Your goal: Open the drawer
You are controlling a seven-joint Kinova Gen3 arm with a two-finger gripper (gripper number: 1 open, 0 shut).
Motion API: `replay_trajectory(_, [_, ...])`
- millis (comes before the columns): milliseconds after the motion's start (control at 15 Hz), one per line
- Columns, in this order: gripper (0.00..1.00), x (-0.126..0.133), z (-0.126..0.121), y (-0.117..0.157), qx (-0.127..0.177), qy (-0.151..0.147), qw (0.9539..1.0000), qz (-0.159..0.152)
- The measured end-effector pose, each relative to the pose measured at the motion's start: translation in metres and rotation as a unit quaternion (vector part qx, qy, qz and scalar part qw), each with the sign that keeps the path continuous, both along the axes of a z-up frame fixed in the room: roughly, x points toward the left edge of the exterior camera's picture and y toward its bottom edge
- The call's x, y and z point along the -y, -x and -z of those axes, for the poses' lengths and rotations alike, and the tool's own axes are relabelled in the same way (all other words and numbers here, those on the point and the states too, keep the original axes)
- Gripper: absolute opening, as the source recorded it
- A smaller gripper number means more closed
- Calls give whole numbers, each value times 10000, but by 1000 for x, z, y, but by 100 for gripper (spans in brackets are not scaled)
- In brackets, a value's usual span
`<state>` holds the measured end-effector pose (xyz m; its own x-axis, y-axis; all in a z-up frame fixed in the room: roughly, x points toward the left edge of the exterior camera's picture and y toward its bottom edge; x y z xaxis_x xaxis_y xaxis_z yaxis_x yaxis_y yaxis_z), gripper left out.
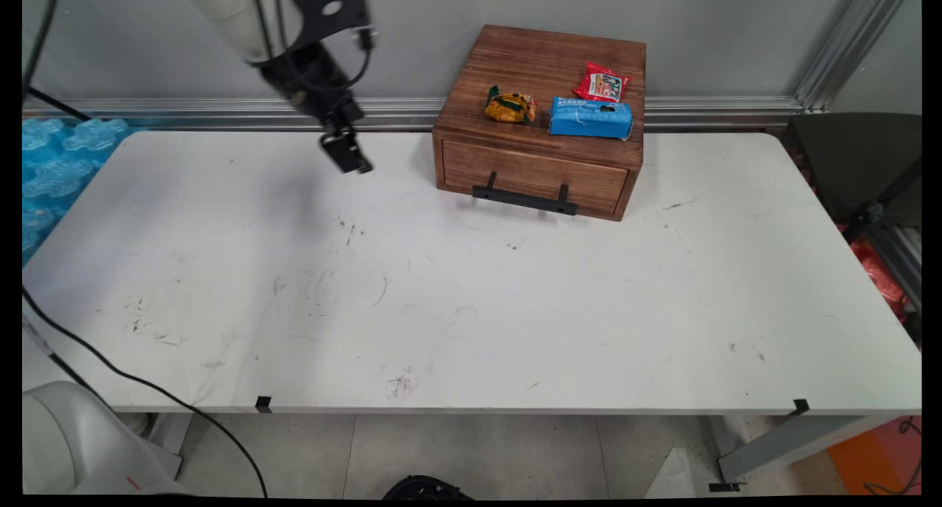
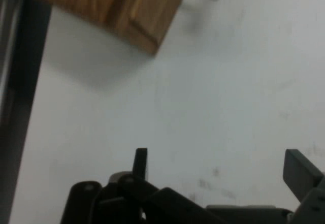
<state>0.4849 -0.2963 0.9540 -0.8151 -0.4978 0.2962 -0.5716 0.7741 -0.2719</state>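
My black gripper (image 1: 346, 154) hangs above the back left part of the white table (image 1: 471, 308), a short way left of a wooden drawer box (image 1: 541, 121). In the hand view its two fingers (image 2: 140, 163) stand wide apart with nothing between them, so the gripper (image 2: 221, 168) is open. The box's corner (image 2: 137, 16) shows at the top left of that view. The box's drawer is closed, with a black handle (image 1: 524, 196) on its front. On the box's top lie a yellow-orange snack bag (image 1: 509, 107), a blue tissue pack (image 1: 591, 117) and a red packet (image 1: 601, 82).
Blue bubble wrap (image 1: 55, 168) lies off the table's left end. A dark chair (image 1: 857, 168) stands beyond the right end. An aluminium rail (image 1: 221, 112) runs along the wall behind the table. Black cables (image 1: 147, 389) hang at the front left.
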Motion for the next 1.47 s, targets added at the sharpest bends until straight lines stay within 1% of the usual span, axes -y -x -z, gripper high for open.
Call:
replay_trajectory(267, [100,24,-3,36,-202,131,9992,329])
replay_trajectory(733, [100,47,7,74,-357,193,9958,825])
replay_trajectory(1000, [100,64,28,93,-336,249,9918,1208])
replay_trajectory(1200, [100,76,49,106,-283,293,9877,1508])
replay_trajectory(1333, [100,83,61,114,-262,320,9854,1654])
replay_trajectory(1467, [100,88,70,118,-248,336,9839,1736])
